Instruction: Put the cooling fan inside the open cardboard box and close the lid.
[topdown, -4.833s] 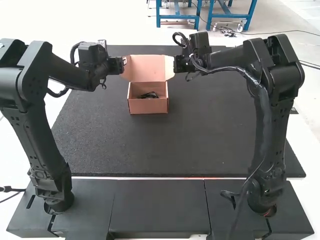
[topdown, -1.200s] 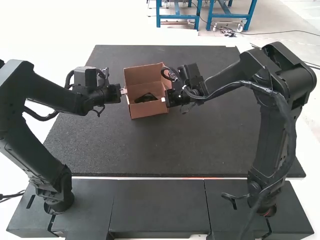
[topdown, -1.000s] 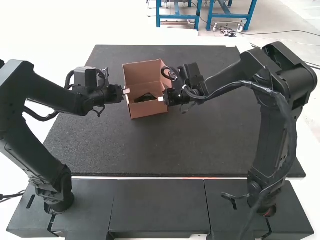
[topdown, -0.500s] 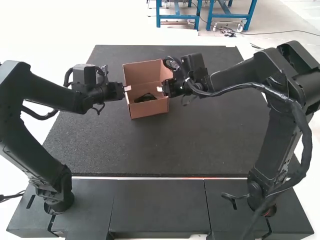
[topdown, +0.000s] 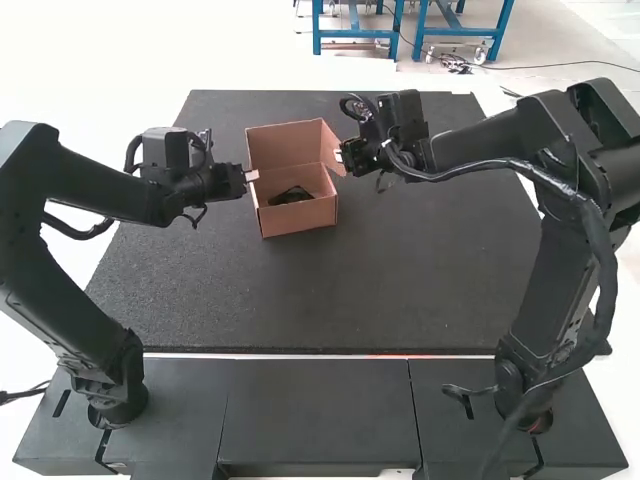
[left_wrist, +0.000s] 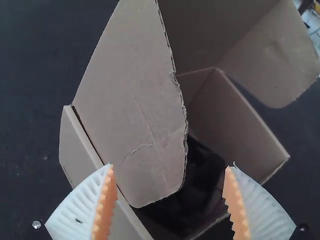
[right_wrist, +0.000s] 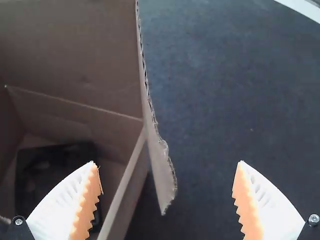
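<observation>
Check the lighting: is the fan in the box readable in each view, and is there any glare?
High view: even light, no glare; the fan is a dark shape in the shade of the box. Left wrist view: a flap shades the interior, so the fan is nearly lost in black. Right wrist view: the fan is dim but its outline shows; the mat is evenly lit.

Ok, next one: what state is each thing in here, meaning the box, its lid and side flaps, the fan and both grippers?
cardboard box: upright on the mat, open.
lid: raised at the back, not closed.
left side flap: standing up, not folded in.
right side flap: standing up, not folded in.
cooling fan: inside the box, on its bottom.
left gripper: open, around the left side flap.
right gripper: open, around the right side flap.
</observation>
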